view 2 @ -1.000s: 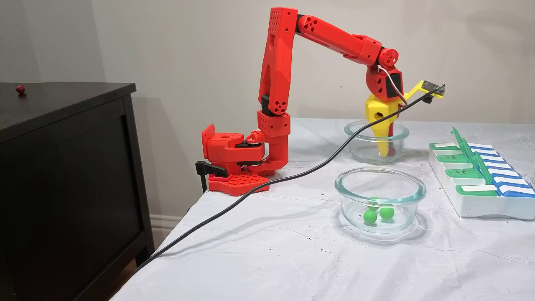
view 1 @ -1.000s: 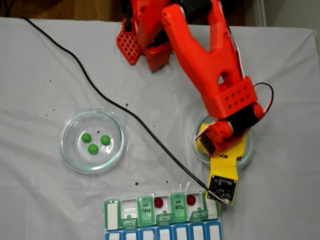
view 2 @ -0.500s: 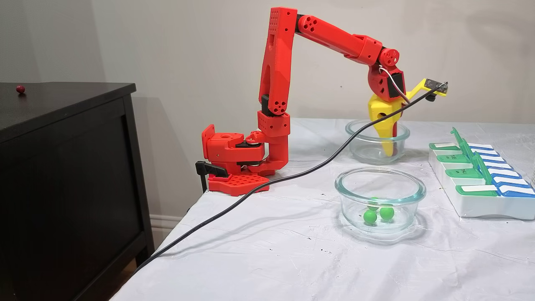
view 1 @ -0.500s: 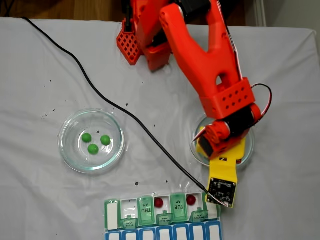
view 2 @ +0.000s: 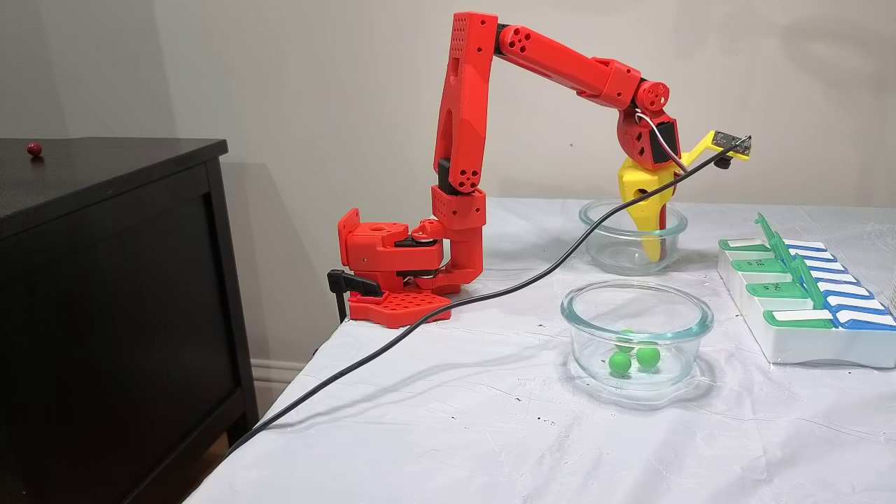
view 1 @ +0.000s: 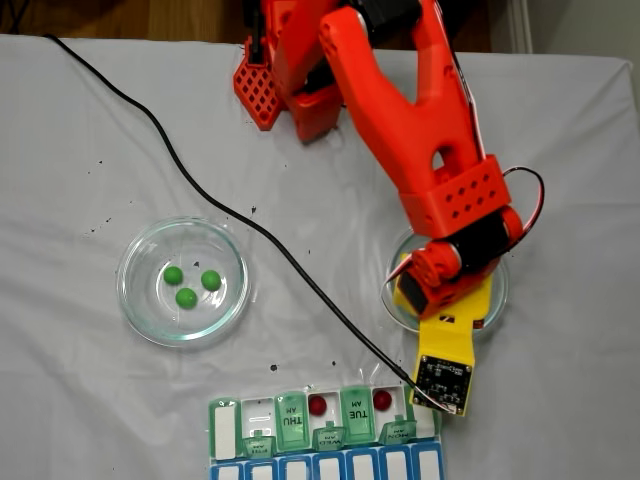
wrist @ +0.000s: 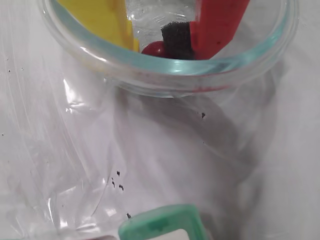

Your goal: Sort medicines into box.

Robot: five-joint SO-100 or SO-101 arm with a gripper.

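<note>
Wrist view: jaws [wrist: 150, 42] lowered inside far glass dish [wrist: 170, 70], yellow finger [wrist: 102, 20] and red finger with black foam pad [wrist: 176, 39] parted by a narrow gap. Dark red pill [wrist: 154, 48] lying in that gap, between the pad and the yellow finger; grip not confirmed, cannot tell whether clamped or merely bracketed. Pill round, so no long axis to align.

Fixed view from above: dish near the worktop's right edge, pill box [view 1: 325, 430] at the bottom edge, two red pills [view 1: 317, 405] already in open cells; three green pills [view 1: 186, 298] waiting in near dish [view 1: 183, 280] toward the left edge. Likely next: lift the pill clear of the rim.
</note>
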